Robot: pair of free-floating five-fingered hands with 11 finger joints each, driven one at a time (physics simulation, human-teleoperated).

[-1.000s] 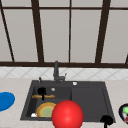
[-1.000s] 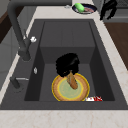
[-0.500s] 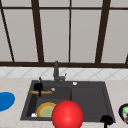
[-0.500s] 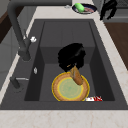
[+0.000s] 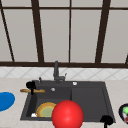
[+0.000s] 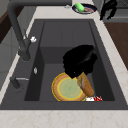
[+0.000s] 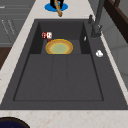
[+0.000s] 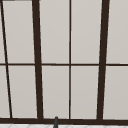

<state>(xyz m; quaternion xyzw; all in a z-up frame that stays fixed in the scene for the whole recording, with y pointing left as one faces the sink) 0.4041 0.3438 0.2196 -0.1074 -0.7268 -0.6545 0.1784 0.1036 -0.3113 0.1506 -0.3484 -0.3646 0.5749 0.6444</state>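
- We are working at the matte dark sink [image 5: 88, 100], a rectangular basin set in the pale counter.
- A glossy red ball [image 5: 67, 115] is floating in the front camera's view.
- A round yellow plate [image 6: 67, 89] is lying in the basin's left end.
- Our left hand [image 6: 79, 59] is clamping a smooth wooden utensil [image 6: 85, 85] above the sink's left rim.
- Our right hand [image 5: 107, 120] is hovering at the front right corner, fingers loose.
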